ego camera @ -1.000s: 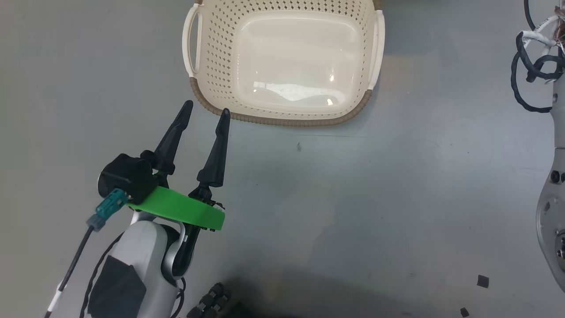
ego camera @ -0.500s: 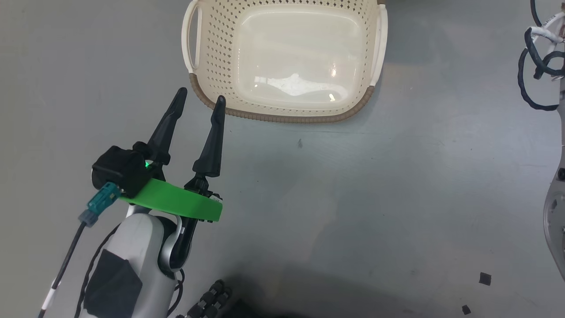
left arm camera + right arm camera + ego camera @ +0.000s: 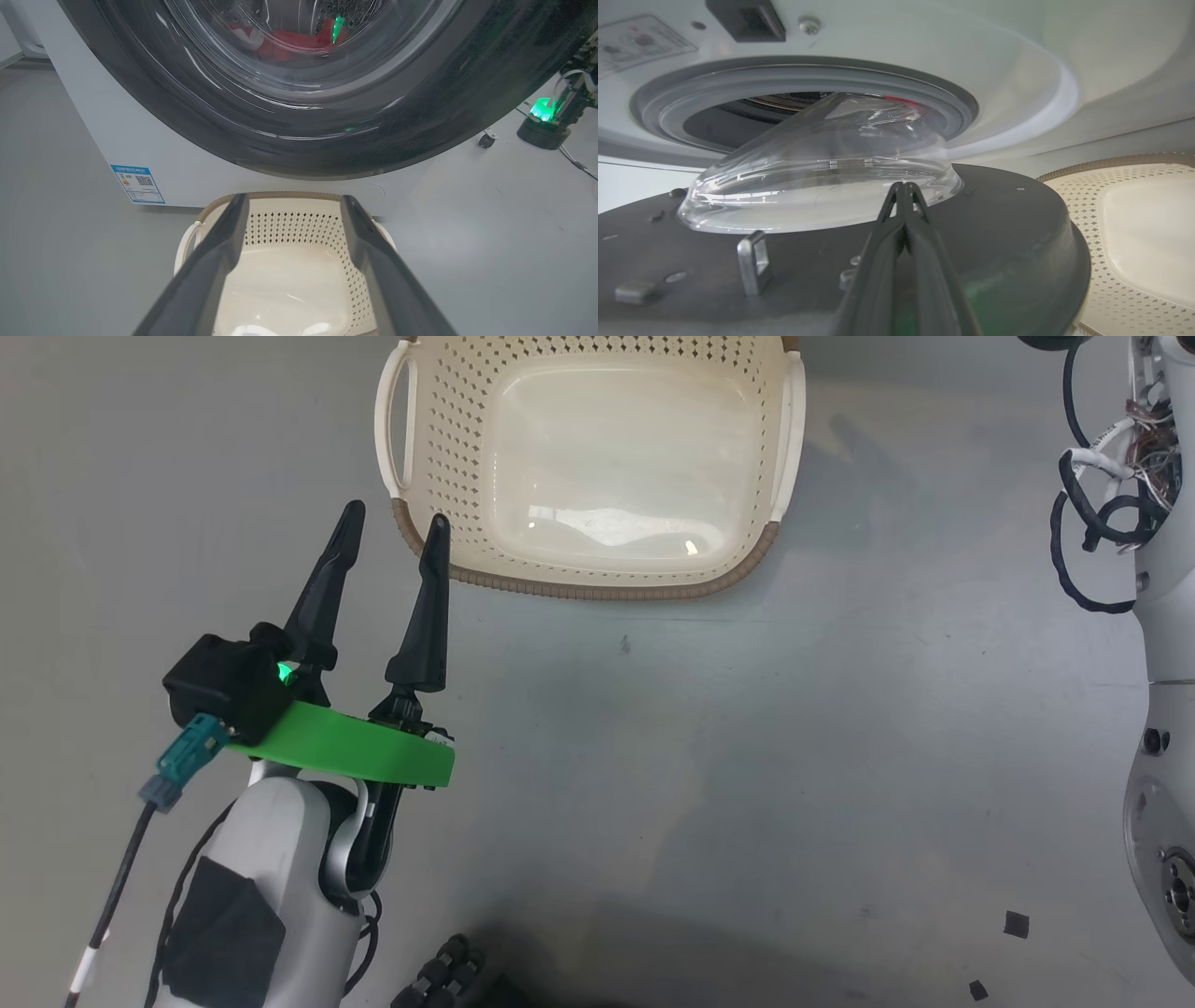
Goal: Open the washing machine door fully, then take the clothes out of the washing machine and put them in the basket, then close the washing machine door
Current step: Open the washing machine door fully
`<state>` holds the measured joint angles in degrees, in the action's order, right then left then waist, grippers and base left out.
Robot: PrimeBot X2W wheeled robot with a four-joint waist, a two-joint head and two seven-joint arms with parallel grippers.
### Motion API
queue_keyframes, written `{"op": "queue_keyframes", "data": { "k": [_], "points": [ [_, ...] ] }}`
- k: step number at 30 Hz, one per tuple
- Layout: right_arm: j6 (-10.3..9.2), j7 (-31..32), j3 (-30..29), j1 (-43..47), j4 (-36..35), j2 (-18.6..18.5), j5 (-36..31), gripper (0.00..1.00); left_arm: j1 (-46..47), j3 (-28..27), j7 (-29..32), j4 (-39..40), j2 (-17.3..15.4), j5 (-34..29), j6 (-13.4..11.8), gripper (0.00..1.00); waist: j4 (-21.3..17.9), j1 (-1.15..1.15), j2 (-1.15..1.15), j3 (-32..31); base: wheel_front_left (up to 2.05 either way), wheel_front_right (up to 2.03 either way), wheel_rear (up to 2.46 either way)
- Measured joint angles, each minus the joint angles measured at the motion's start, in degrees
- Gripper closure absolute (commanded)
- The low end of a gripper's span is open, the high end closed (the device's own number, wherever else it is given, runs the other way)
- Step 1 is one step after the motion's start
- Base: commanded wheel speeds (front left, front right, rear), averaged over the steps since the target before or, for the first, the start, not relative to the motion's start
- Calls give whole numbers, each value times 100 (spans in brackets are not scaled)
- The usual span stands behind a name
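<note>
The cream basket [image 3: 597, 590] stands empty on the grey floor, below the washing machine [image 3: 140, 140]. My left gripper [image 3: 395, 515] is open beside the basket's near-left corner, holding nothing; in its wrist view the fingers [image 3: 294, 199] frame the basket [image 3: 299, 224]. The washing machine door [image 3: 327, 149] stands partly open, and the red clothes [image 3: 289, 39] show through its glass. My right gripper [image 3: 903, 186] is shut, its tips at the door's dark inner face [image 3: 1017, 224] by the glass bowl [image 3: 822, 186]. A red sliver of the clothes [image 3: 901, 100] shows in the drum opening.
My right forearm with looped black cables [image 3: 1102, 513] runs along the head view's right edge. A metal latch hook [image 3: 754, 261] sticks up from the door's inner face. A green light shows on my right arm, right of the machine. A blue label [image 3: 138, 183] marks its front.
The head view has shifted slightly. My left gripper has moved left and farther along the basket's near-left corner, still open. More of the right forearm now shows at the right edge.
</note>
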<state>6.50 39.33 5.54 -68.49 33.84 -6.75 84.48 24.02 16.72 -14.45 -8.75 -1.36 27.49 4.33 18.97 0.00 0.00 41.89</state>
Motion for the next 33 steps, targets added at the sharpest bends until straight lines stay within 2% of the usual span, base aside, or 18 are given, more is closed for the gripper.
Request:
{"op": "queue_keyframes", "data": {
  "k": [8,20,27,33],
  "points": [
    [46,544,162,352,-52,-53,155,100,10,-52,0,20,0,-1,0,0,-27,0,0,-134,0,0,0],
    [47,1283,721,1144,-292,18,257,100,7,-123,0,26,1,24,-8,0,48,0,0,-473,0,0,0],
    [47,1483,1031,1727,-381,92,278,100,-52,-115,0,14,1,171,-52,0,208,0,0,-695,0,0,0],
    [47,1290,1284,2221,-443,151,153,100,-231,-49,0,-16,2,277,-58,0,468,0,0,-895,0,0,0]
  ]
}}
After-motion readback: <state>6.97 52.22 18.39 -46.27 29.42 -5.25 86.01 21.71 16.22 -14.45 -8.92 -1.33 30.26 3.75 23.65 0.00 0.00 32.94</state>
